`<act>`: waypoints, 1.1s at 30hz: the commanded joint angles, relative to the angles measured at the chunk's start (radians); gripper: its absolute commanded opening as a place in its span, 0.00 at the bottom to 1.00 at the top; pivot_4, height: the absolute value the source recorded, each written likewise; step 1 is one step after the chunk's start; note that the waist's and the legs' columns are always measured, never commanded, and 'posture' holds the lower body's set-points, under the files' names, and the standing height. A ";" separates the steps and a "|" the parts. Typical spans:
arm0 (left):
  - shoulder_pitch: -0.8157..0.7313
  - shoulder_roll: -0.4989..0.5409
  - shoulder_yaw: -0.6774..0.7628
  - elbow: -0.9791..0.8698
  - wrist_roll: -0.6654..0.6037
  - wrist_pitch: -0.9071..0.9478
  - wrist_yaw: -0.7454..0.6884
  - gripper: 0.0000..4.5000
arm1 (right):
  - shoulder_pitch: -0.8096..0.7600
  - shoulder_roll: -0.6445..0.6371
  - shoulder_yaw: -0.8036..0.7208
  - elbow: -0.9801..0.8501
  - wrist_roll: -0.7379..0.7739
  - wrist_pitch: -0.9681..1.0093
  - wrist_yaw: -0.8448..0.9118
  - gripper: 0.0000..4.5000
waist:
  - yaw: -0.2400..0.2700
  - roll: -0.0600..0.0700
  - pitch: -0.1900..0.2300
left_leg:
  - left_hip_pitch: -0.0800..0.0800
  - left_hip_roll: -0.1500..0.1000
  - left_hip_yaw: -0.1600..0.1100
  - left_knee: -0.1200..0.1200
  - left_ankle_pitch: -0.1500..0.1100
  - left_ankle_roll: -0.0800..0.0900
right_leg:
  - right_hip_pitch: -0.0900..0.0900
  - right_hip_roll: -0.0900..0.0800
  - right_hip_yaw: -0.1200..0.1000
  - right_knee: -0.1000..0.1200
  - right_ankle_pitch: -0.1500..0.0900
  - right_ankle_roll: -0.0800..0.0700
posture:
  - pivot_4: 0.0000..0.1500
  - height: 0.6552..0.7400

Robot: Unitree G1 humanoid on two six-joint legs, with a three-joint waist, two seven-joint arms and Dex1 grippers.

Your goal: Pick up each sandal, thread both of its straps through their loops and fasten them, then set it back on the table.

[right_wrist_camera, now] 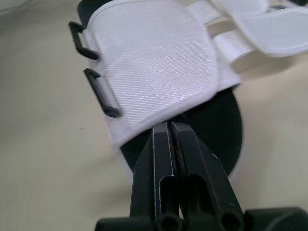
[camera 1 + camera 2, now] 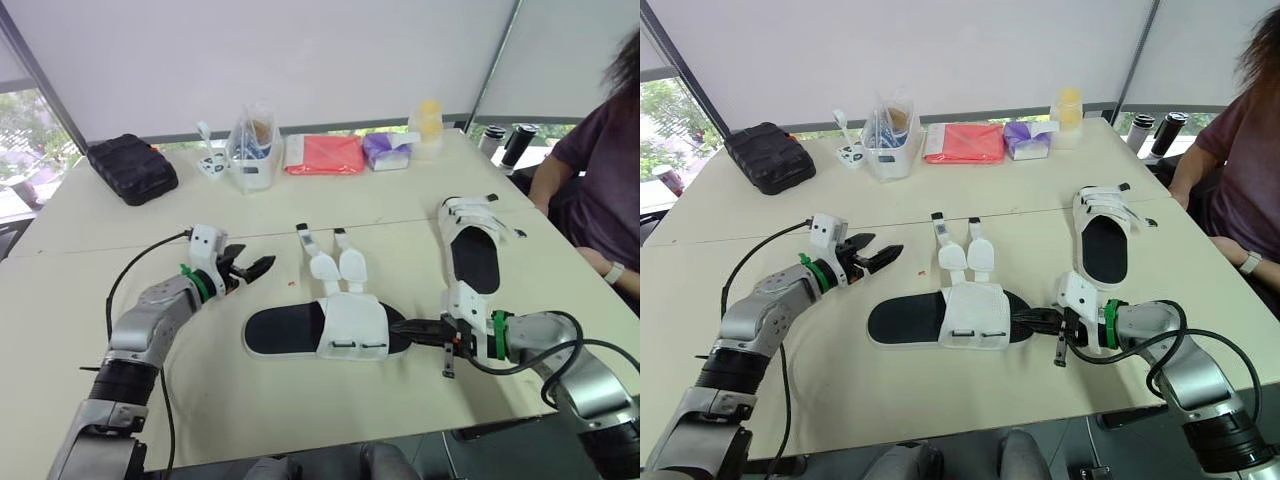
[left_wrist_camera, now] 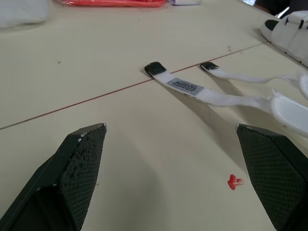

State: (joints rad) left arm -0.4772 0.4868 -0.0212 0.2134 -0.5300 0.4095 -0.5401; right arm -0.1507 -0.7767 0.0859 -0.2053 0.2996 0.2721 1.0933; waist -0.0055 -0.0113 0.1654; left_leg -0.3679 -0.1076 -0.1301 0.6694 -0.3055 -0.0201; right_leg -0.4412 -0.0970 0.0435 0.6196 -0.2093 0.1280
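Cream table (image 2: 300, 420) spans the frame. At centre lies a black-soled sandal with white fabric upper (image 2: 350, 322), flat on the table. A matching second sandal (image 2: 472, 255) at right looks strapped.

Left gripper (image 2: 256, 262), left of centre, is spread wide and empty, aimed at the splayed white straps (image 2: 325, 262), likely lining up. Right gripper (image 2: 405, 328) has its fingers pressed together, tips touching the sandal's end, probably steadying it. The black plastic loops (image 1: 102, 93) are empty.

Beige table (image 2: 300, 400), two tops joined, seam across middle. White blinds (image 2: 300, 60) behind. Dark slanted frame post (image 2: 45, 85). Window (image 2: 20, 130) left, greenery, daylight.
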 commanded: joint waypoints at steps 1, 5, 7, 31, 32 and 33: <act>-0.017 -0.024 0.015 0.003 0.040 -0.025 -0.023 1.00 | -0.050 0.020 0.035 0.044 -0.027 -0.041 0.017 0.01 | -0.002 0.000 0.000 | 0.000 0.000 0.000 0.000 0.000 0.000 | 0.000 0.000 0.000 0.000 0.000 0.000 | 1.00 1.00; -0.023 -0.046 0.026 0.013 0.073 -0.033 -0.040 1.00 | -0.077 0.019 0.031 0.107 -0.033 -0.069 0.028 0.01 | -0.003 0.000 0.000 | 0.000 0.000 0.000 0.000 0.000 0.000 | 0.000 0.000 0.000 0.000 0.000 0.000 | 1.00 1.00; -0.025 -0.055 0.034 0.020 0.085 -0.031 -0.039 1.00 | -0.081 0.017 0.032 0.137 -0.036 -0.090 0.039 0.01 | -0.003 0.000 0.000 | 0.000 0.000 0.000 0.000 0.000 0.000 | 0.000 0.000 0.000 0.000 0.000 0.000 | 1.00 1.00; 0.040 -0.093 0.041 0.056 0.169 -0.004 -0.091 1.00 | -0.232 0.232 0.089 0.521 -0.120 -0.361 -0.020 0.01 | -0.007 -0.002 -0.002 | 0.017 0.002 0.000 -0.004 -0.002 0.004 | 0.015 0.002 0.000 -0.002 0.001 -0.001 | 1.00 1.00; 0.047 -0.093 0.038 0.050 0.174 -0.005 -0.091 1.00 | -0.234 0.233 0.079 0.513 -0.104 -0.348 -0.020 0.01 | -0.006 -0.002 -0.002 | 0.017 0.002 0.000 -0.004 -0.002 0.004 | 0.015 0.002 0.000 -0.002 0.001 -0.001 | 1.00 1.00; 0.054 -0.093 0.036 0.043 0.179 -0.007 -0.091 1.00 | -0.234 0.234 0.063 0.498 -0.081 -0.324 -0.022 0.01 | -0.005 -0.002 -0.002 | 0.017 0.002 0.000 -0.004 -0.002 0.004 | 0.015 0.001 0.000 -0.002 0.001 -0.001 | 1.00 1.00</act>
State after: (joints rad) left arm -0.4335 0.3880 0.0077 0.2816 -0.3598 0.4059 -0.6266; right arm -0.3848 -0.5428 0.1785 0.2918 0.2065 -0.0809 1.0842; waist -0.0104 -0.0131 0.1631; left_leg -0.3510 -0.1062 -0.1304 0.6656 -0.3077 -0.0167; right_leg -0.4267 -0.0956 0.0437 0.6176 -0.2086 0.1267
